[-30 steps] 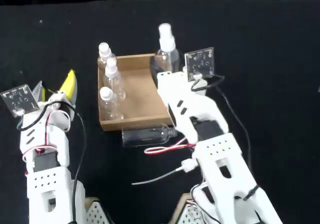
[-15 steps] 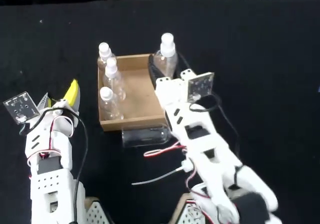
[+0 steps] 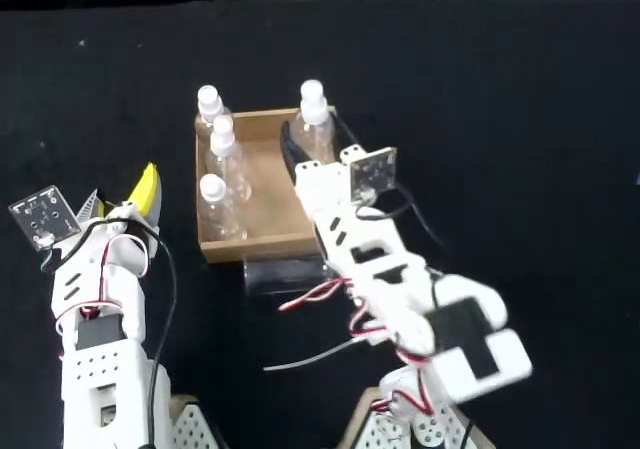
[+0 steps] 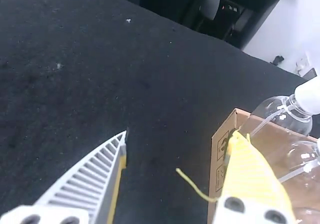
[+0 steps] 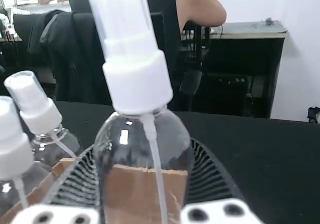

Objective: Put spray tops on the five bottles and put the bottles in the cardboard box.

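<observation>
Jaws of the right gripper [image 3: 314, 134] are closed on the held bottle [image 3: 312, 117], black fingers on both sides of its clear body. The bottle is upright w/ white spray top [image 3: 312, 92] on, at the back right corner of the cardboard box [image 3: 270, 241]. Can't tell if its base is inside the box or above the wall. Vs 1 sec ago, it was further right, outside that corner and higher in the high view. It has since come left and down to the box, and the right arm has folded, w/ its elbow section now low in the view. In the right wrist view the bottle sits btwn the ribbed fingers [image 5: 212, 176], brown cardboard showing through the plastic.

The three capped bottles [image 3: 225, 154] stand in a row along the box's left wall, unchanged. The fifth bottle [image 3: 285, 274] lies on its side on the black table [image 3: 520, 119], just in front of the box's front wall and partly under the right arm, same pos. as before.

The left gripper [image 3: 118, 195] is left of the box, apart from it, spread wide w/ nothing held. In its wrist view the yellow finger [image 4: 250, 179] is nr the box corner and the grey finger [image 4: 95, 184] is over bare cloth. It sits a bit lower in the high view than 1 sec ago.
</observation>
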